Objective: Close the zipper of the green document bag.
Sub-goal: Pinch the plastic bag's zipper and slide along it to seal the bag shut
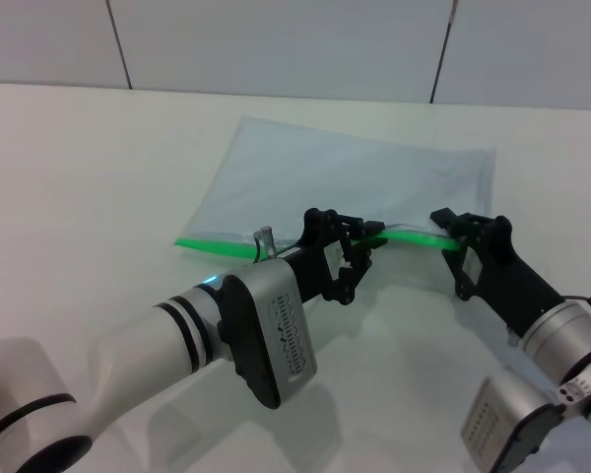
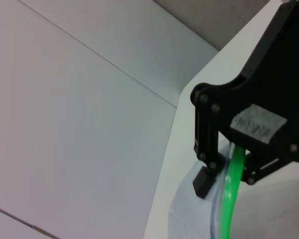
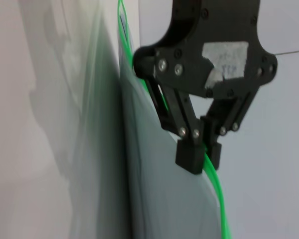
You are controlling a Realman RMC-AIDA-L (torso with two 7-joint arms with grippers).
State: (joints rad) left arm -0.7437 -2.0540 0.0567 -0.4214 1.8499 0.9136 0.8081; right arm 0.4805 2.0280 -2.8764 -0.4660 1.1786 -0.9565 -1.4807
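Note:
The green document bag (image 1: pixel 355 177) is partly lifted off the white table, a pale blue-grey pouch with its zipper (image 1: pixel 217 244) along the near long edge. My left gripper (image 1: pixel 368 243) is shut on the green strip near its middle. In the left wrist view the zipper (image 2: pixel 229 199) runs between the fingers of the left gripper (image 2: pixel 228 178). My right gripper (image 1: pixel 451 236) is shut on the same strip a little further right, lifting it slightly. The right wrist view shows the right gripper (image 3: pixel 204 155) pinching the zipper (image 3: pixel 220 199) at the bag's (image 3: pixel 164 199) edge. The slider tab is hidden.
The white table (image 1: pixel 98 177) spreads wide to the left of the bag and in front of it. A pale panelled wall (image 1: pixel 276 39) rises behind the table's far edge.

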